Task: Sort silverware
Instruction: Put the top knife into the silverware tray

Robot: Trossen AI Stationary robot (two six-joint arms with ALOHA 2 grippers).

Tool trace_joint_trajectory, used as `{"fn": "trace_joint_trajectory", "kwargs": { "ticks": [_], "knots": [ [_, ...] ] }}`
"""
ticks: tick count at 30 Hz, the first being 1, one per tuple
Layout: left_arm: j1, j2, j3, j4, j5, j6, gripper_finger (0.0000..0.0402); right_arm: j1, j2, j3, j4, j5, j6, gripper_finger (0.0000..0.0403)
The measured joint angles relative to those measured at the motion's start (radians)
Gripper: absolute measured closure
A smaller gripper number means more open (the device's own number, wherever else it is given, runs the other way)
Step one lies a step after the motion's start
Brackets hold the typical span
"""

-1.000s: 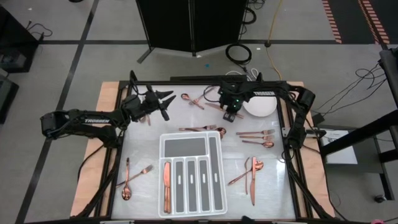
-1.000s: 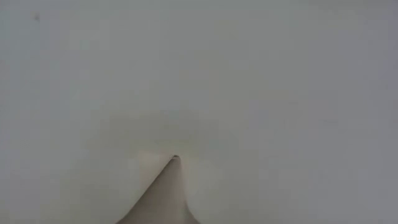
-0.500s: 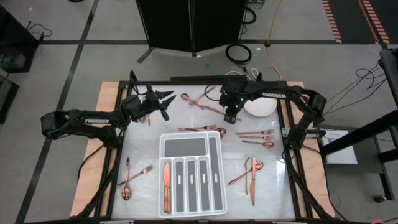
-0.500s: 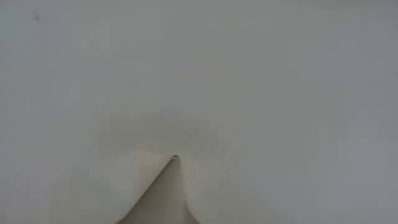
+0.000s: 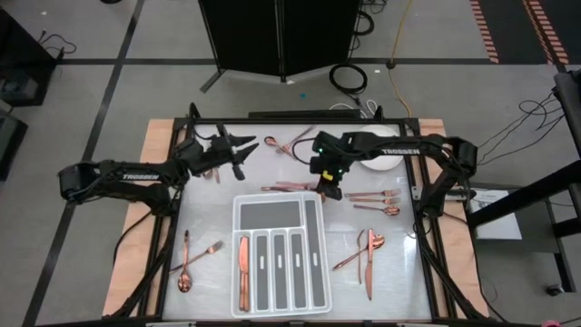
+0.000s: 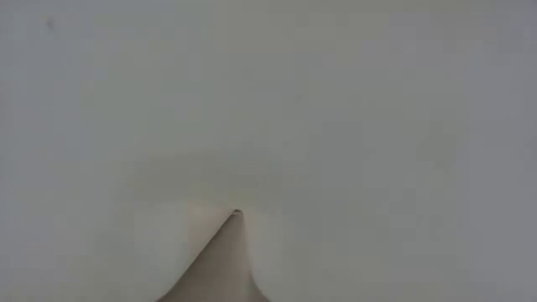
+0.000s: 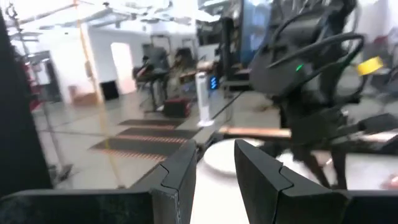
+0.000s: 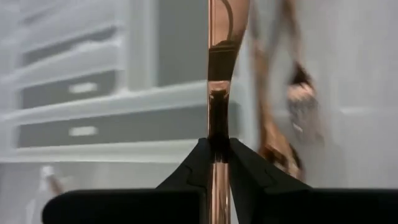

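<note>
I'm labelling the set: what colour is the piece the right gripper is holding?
Shiny copper, rose-gold. The piece of silverware in the right gripper shows best in the right wrist view.

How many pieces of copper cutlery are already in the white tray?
1: a knife in the leftmost long slot of the tray. The right gripper holds another piece beside its far corner. None looks hidden.

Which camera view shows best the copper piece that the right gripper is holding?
The right wrist view: the right gripper is shut on the copper piece, whose slim handle fills the middle. In the high view the arm mostly hides it above the white tray. The low view and the left wrist view do not show it.
</note>
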Motion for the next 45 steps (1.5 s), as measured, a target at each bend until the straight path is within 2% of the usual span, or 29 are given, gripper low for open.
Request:
{"fn": "trace_joint_trajectory", "kwargs": {
  "ticks": [4,9,11,14,19,22,25,29,35,40,45],
  "knots": [
    [0.0,-0.114,-0.023,-0.058,0.068,-0.021,0.029,0.004,-0.028,0.0,0.049,-0.122,-0.045,0.0376],
    [0.0,-0.329,-0.134,-0.002,0.302,-0.087,0.029,0.004,-0.069,0.001,0.084,-0.182,-0.123,0.0376],
    [-0.002,-0.386,-0.184,0.019,0.349,-0.126,0.029,0.005,-0.08,0.001,0.15,-0.23,-0.135,0.0376],
    [-0.028,-0.397,-0.247,0.084,0.365,-0.216,0.029,0.016,-0.087,0.001,0.311,-0.317,-0.108,0.0376],
    [-0.133,-0.304,-0.244,0.24,0.336,-0.237,0.029,0.05,-0.087,0.001,0.596,-0.387,-0.042,0.0376],
    [-0.183,-0.217,-0.191,0.255,0.285,-0.184,0.029,0.075,-0.085,0.001,0.727,-0.388,-0.019,0.0376],
    [-0.21,-0.101,-0.107,0.258,0.284,-0.162,0.029,0.095,-0.076,0.002,0.812,-0.388,0.0,0.0376],
    [-0.225,0.063,0.017,0.256,0.344,-0.162,0.029,0.108,-0.064,0.002,0.829,-0.387,0.0,0.0376],
    [-0.236,0.258,0.156,0.255,0.504,-0.166,0.029,0.109,-0.064,0.002,0.835,-0.384,0.02,0.0376],
    [-0.239,0.349,0.222,0.254,0.524,-0.168,0.029,0.109,-0.064,0.002,0.835,-0.385,0.02,0.0376],
    [-0.239,0.382,0.253,0.256,0.54,-0.163,0.029,0.109,-0.064,0.002,0.835,-0.385,0.017,0.0376]
  ]
}}
